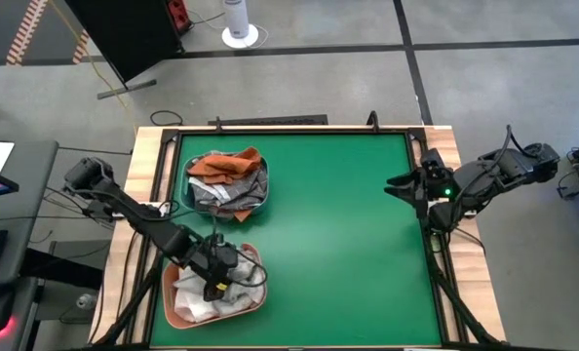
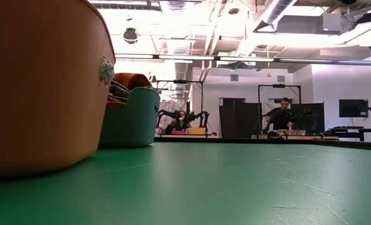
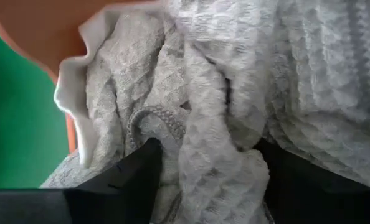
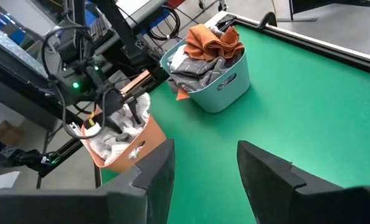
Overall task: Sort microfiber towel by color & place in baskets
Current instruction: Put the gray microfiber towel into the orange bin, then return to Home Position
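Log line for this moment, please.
left gripper: down in salmon basket, fingers straddling pale towel | right gripper: open, idle at table edge | teal basket: holds rust, grey towels

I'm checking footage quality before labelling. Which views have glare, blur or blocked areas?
Low view: ceiling lights blow out, and the salmon basket looms soft, blocking the left side. Left wrist view: pale checked towel fills the frame, the pincer's fingers blurred. High view: evenly lit, sharp.

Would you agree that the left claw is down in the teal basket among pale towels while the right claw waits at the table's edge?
Not quite: the left claw is in the salmon basket, as the high view shows. The teal basket holds orange and grey towels. The right claw does wait at the table's edge.
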Controlling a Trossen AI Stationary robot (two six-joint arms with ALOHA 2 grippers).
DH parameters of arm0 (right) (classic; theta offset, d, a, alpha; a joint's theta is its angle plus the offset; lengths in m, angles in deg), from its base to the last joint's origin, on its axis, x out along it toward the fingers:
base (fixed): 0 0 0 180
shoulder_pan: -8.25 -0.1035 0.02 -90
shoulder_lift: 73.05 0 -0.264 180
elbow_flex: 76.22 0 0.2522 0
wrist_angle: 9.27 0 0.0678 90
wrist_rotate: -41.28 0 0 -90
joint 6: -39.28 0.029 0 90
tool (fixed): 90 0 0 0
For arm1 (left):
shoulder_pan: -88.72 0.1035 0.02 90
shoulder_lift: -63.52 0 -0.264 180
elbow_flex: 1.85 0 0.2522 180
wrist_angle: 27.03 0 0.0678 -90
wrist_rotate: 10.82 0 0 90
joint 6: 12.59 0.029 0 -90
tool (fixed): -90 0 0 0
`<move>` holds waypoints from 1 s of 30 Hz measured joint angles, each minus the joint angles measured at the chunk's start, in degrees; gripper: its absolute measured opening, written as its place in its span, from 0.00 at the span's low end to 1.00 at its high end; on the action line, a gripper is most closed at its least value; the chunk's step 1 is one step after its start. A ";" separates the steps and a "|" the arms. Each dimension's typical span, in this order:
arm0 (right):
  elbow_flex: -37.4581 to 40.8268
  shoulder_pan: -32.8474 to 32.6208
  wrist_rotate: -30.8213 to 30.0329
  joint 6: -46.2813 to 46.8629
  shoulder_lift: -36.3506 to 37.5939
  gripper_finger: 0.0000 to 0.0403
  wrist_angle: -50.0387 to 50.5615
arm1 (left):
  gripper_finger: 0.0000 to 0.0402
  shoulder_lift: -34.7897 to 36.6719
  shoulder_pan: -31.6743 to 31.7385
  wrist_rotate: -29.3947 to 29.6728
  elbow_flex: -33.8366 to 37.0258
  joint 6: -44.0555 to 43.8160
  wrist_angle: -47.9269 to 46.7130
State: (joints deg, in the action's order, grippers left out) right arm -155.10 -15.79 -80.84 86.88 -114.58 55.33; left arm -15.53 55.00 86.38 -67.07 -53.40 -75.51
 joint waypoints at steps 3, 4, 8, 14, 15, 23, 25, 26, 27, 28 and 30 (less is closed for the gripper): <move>0.00 0.00 0.00 0.00 0.12 0.49 0.04 | 0.57 2.44 0.51 0.01 -2.04 2.79 -0.93; 0.00 0.00 0.00 0.00 0.12 0.49 0.04 | 0.56 3.72 0.73 0.16 -2.74 3.59 -0.94; 0.00 0.00 0.00 0.02 0.10 0.49 0.06 | 0.56 8.67 1.60 1.62 -4.54 5.00 -0.70; 0.00 0.00 -1.63 -2.81 0.76 0.49 -2.18 | 0.57 15.76 1.78 12.80 -4.86 0.31 -1.20; 0.00 0.00 -2.41 -3.62 1.20 0.49 -2.29 | 0.57 16.76 1.78 16.41 -4.86 -0.94 -1.28; 4.61 0.00 -4.76 -7.67 9.40 0.44 -5.20 | 0.52 24.17 1.78 32.53 1.08 -5.55 6.28; 8.52 0.00 -4.86 -8.78 12.83 0.42 -8.49 | 0.51 25.83 1.93 33.98 5.85 -5.62 12.60; 10.81 0.00 -4.86 -9.65 14.55 0.42 -11.34 | 0.50 26.54 2.26 34.42 8.25 -5.58 16.45; 13.28 0.00 -4.84 -10.64 16.23 0.41 -14.56 | 0.49 27.09 2.75 34.53 10.59 -5.53 20.70; 15.91 0.00 -4.80 -11.71 17.90 0.41 -18.15 | 0.49 27.55 3.20 34.60 12.82 -5.43 24.81; 21.26 0.02 -4.16 -14.34 21.02 0.40 -25.75 | 0.48 28.20 4.16 34.58 17.36 -5.33 32.65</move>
State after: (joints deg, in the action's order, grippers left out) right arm -133.84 -15.76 -85.00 72.54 -93.56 29.57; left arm 12.67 59.15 120.96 -49.72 -58.73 -42.86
